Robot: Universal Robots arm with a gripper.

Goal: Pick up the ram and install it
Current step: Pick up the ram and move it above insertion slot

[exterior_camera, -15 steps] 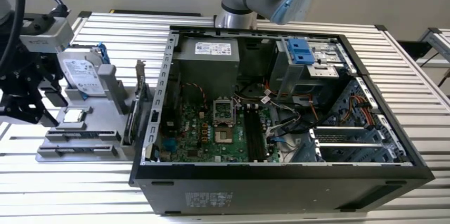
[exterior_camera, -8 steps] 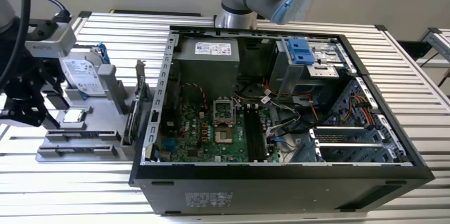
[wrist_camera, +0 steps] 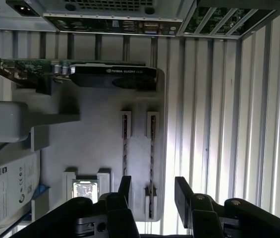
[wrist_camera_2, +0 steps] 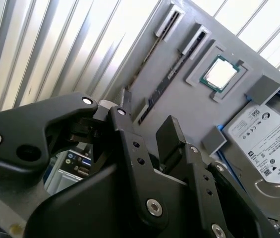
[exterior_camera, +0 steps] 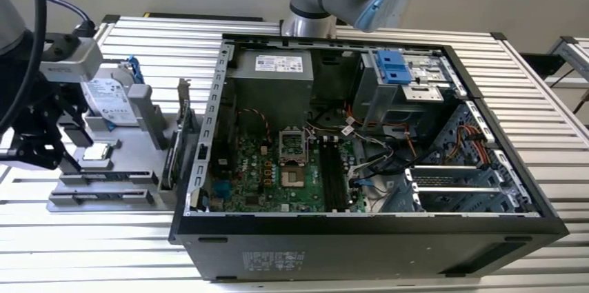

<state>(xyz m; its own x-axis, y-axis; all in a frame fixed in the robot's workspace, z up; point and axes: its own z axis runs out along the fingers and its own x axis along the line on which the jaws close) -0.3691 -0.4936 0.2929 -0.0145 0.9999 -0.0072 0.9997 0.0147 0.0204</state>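
**Near to far.** Your gripper hangs with jaws spread over the grey holder tray, at the exterior view's left. The ram stands on edge in its slot, apparently between the jaws, untouched. A second stick sits just beside it. Beyond lies the open computer case. Risk: one jaw may strike that neighbour, or an off-centre pinch may tilt the ram in its slot.

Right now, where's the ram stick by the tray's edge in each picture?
Exterior view: long dark ram stick in the grey tray, at the exterior view's left.
Second wrist view: ram stick along the tray's edge.
First wrist view: ram stick between the black tool's fingers.
Shared landmark: silver hard drive.
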